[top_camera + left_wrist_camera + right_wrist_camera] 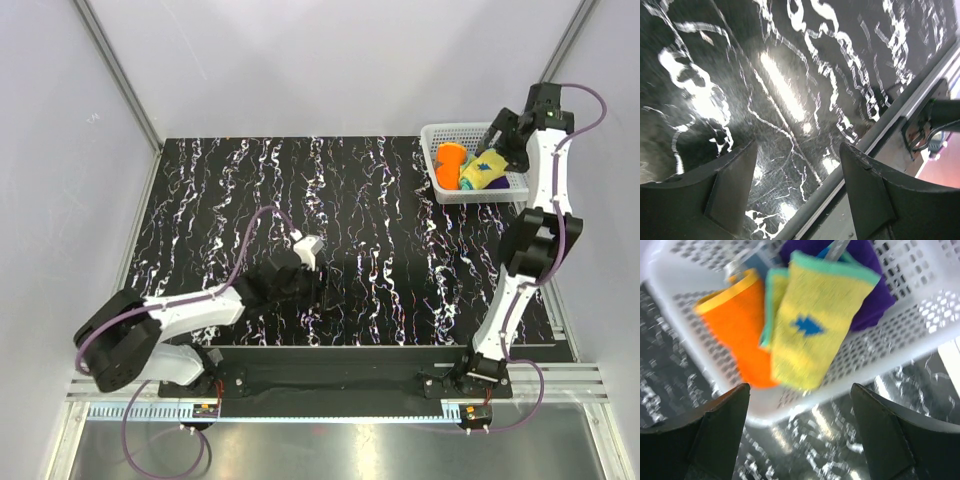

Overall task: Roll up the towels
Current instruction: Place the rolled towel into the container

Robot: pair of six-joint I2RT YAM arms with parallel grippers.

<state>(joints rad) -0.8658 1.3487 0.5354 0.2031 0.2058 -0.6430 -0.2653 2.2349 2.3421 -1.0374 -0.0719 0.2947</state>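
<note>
Your plush orange towel roll (737, 332) and fuzzy yellow roll edged in teal (815, 325) lie touching inside the white plastic lattice basket (670, 285). Your right hand (799, 390) hangs spread wide and empty at that basket's rim. Your left hand (799, 150), well apart from the basket, gapes empty over the glossy black marbled bench (790, 75).

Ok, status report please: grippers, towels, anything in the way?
Left gripper open, empty. Right gripper open at basket. Orange towel, yellow towel inside basket. No obstruction seen.
</note>
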